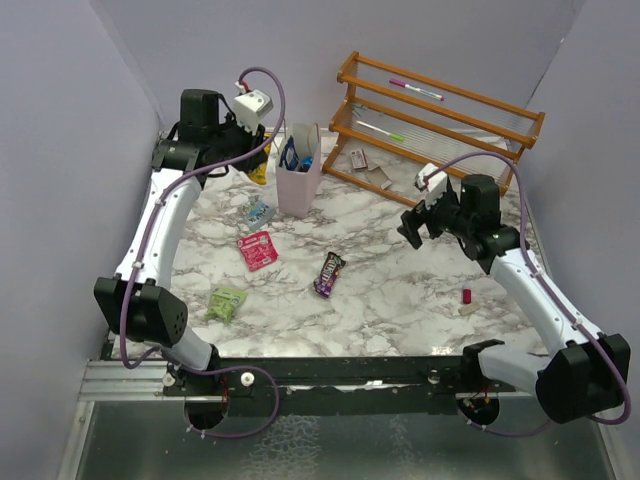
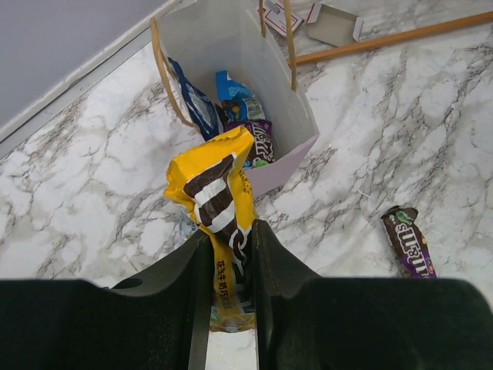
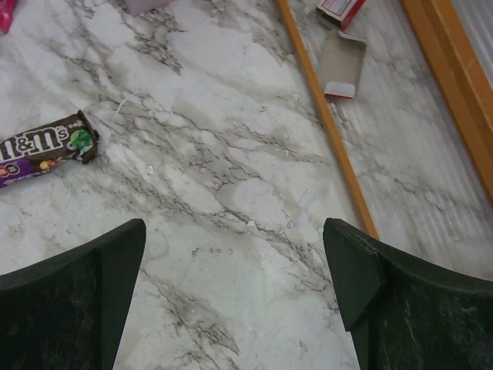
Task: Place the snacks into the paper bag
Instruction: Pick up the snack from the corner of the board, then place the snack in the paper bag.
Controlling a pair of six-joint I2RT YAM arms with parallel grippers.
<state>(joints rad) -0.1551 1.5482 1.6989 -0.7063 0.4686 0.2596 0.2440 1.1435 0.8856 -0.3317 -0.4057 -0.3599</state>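
The bag's mouth is gaping open, cord handles looping at its rim and packets lying inside. The rack is standing to its right; bare desk is lying under the right gripper.

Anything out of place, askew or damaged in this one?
An empty, open cardboard tray lies by the front rail of the orange rack. Nothing looks spilled: the paper bag stands upright, and the left gripper holds a crumpled yellow packet beside it.

Paper bag upper centre, snacks inside; rack right of it; candy bar mid-frame below bag; packet left of bar.
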